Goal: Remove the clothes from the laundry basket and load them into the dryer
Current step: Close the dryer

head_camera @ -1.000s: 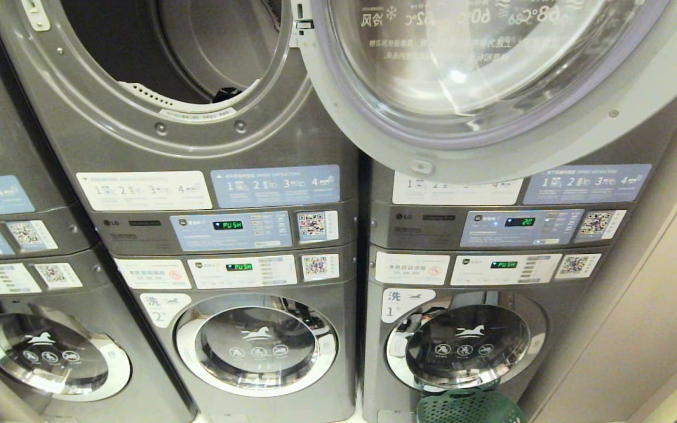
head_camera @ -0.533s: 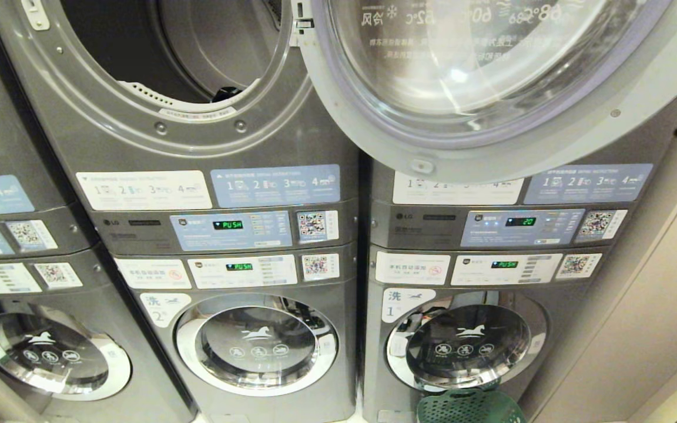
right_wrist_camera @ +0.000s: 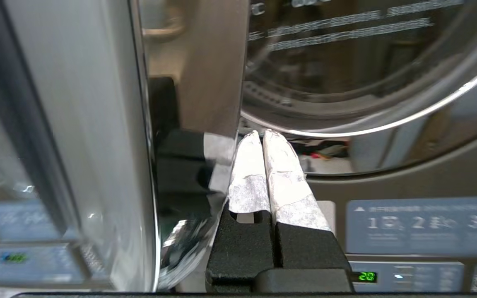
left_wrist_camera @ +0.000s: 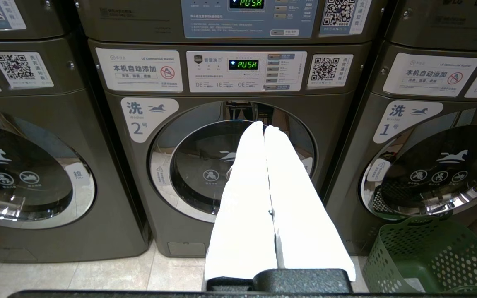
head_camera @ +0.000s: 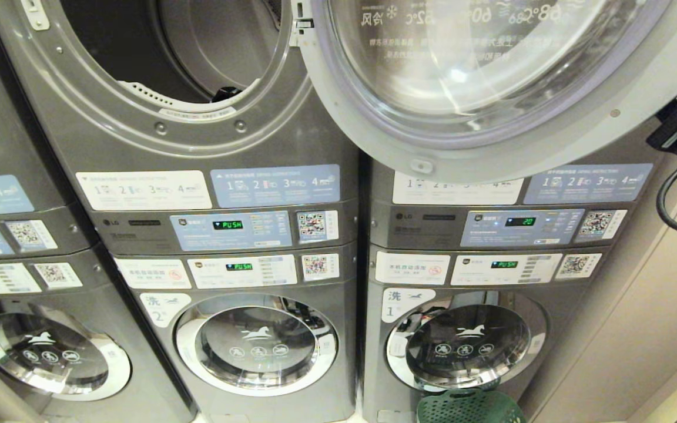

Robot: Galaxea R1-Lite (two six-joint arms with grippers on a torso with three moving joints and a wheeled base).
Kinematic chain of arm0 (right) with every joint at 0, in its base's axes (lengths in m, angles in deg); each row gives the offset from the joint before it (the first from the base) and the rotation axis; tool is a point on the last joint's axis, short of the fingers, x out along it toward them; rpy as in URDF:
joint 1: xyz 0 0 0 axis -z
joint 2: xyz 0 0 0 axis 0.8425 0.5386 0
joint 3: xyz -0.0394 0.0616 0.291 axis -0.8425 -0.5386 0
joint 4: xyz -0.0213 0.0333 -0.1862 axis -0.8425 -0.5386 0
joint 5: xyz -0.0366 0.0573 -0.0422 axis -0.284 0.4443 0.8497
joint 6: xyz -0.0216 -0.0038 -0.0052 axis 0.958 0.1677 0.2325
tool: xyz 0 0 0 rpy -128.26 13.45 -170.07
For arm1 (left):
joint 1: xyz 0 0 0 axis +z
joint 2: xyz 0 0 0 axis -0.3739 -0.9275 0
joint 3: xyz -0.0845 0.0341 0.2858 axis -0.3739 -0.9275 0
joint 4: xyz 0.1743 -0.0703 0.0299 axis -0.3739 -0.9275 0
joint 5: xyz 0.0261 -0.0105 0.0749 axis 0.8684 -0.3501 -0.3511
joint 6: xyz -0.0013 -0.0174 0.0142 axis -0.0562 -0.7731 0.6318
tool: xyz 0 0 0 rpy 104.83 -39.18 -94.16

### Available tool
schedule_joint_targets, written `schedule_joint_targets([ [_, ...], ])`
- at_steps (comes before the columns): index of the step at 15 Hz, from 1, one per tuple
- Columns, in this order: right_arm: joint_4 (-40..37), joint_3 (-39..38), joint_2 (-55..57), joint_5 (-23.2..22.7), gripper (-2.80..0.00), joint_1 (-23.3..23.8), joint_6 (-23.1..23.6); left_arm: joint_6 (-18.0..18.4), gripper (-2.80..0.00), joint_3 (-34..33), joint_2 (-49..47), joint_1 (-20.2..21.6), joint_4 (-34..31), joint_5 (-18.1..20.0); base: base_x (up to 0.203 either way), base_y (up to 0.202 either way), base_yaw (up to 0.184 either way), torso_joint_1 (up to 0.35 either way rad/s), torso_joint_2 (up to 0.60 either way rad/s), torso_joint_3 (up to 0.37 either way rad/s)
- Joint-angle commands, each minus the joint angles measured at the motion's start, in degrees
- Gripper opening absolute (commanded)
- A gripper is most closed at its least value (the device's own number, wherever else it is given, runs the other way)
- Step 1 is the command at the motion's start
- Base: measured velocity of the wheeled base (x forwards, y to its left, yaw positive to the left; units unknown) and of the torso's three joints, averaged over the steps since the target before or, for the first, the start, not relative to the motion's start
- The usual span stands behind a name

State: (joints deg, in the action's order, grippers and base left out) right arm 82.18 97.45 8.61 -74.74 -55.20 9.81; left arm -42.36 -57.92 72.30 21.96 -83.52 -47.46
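The right gripper [right_wrist_camera: 262, 136], fingers pressed together and empty, sits beside the dryer [head_camera: 197, 126]'s swung-open door [head_camera: 491, 88]; the left gripper [left_wrist_camera: 263, 128], also closed, hangs parked low. With one laundry basket [head_camera: 471, 408] on the floor looking emptied and one dark garment [head_camera: 227, 93] at the drum lip, loading seems done, so pushing that door shut probably comes next.

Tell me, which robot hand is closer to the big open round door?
Right. The right gripper, shut and empty, is up beside the open dryer door, near its outer edge. The left gripper, also shut, hangs lower, facing washer 2.
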Motion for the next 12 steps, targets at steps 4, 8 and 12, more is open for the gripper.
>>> schedule_joint_targets([
  [4, 6.29, -8.94, -8.03, -13.78, -2.80, -4.58, -2.61, -0.02, -2.80, 0.01, 0.02, 0.00, 0.02, -0.01, 0.000, 0.000, 0.000, 0.000, 0.00, 0.000],
  [8, 6.39, -17.73, -19.20, -21.33, -2.80, -20.12, -3.08, -0.02, -2.80, 0.10, 0.02, 0.07, -0.33, -0.01, 0.000, 0.000, 0.000, 0.000, 0.00, 0.000],
  [12, -1.81, -24.05, -31.62, -27.18, -2.80, -30.32, -3.49, -0.02, -2.80, 0.10, 0.02, 0.00, -0.33, -0.01, 0.000, 0.000, 0.000, 0.000, 0.00, 0.000],
])
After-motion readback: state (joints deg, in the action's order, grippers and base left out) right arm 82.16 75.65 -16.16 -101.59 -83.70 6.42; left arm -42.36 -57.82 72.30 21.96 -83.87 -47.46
